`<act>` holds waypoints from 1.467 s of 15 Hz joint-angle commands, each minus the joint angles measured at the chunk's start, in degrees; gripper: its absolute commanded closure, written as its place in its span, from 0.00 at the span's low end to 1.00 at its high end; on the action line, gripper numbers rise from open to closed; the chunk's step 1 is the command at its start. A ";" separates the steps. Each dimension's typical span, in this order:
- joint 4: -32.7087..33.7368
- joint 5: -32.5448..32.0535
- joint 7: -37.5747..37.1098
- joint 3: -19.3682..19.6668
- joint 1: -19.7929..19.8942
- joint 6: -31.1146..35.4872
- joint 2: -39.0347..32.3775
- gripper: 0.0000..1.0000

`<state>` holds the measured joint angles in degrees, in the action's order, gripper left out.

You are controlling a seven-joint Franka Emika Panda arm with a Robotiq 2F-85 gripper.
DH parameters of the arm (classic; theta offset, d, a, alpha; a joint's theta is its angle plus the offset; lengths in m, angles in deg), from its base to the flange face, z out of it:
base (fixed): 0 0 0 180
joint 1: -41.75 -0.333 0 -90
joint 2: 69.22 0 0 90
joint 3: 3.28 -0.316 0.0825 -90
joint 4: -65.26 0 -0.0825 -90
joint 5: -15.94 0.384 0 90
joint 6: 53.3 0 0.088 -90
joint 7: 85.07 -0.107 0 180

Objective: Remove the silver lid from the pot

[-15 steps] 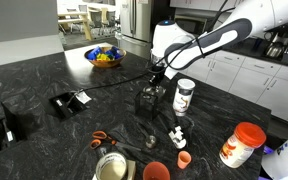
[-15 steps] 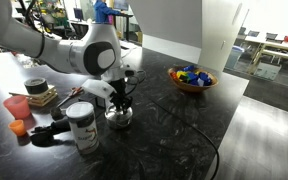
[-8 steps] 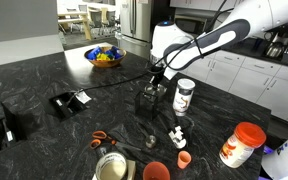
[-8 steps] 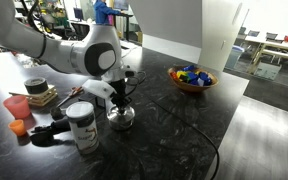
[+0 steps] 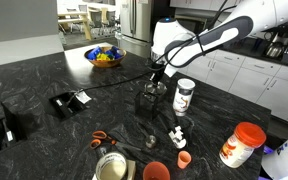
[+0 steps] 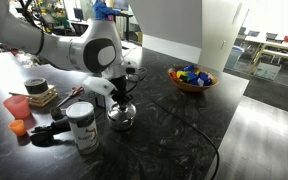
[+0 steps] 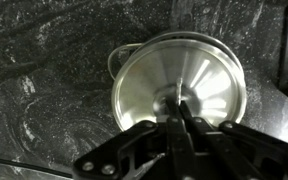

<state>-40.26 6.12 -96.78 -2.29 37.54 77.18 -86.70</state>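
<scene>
In the wrist view the shiny silver lid [image 7: 209, 85] fills the middle. Part of the silver pot's rim and handle [image 7: 118, 58] shows past its upper left edge. My gripper [image 7: 180, 108] is shut on the lid's centre knob, fingers pressed together over it. In both exterior views the gripper [image 5: 155, 87] [image 6: 119, 99] hangs straight down over the small pot [image 5: 147, 101] [image 6: 121, 118] on the black counter. Whether the lid touches the pot's rim I cannot tell.
A white bottle [image 5: 185, 97] stands just beside the pot. A bowl of coloured blocks is behind. Orange cups [image 5: 156, 171], a roll of tape [image 5: 111, 167] and a red-capped jar [image 5: 242, 145] sit near the front edge. A cable crosses the counter.
The gripper has stayed just above the pot, now shut on the lid's knob. Nothing else has moved.
</scene>
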 commanded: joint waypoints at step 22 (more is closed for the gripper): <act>-2.17 -3.60 24.39 -12.41 -8.56 15.22 8.35 0.99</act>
<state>-42.70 3.51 -77.68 -13.74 29.09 90.10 -76.75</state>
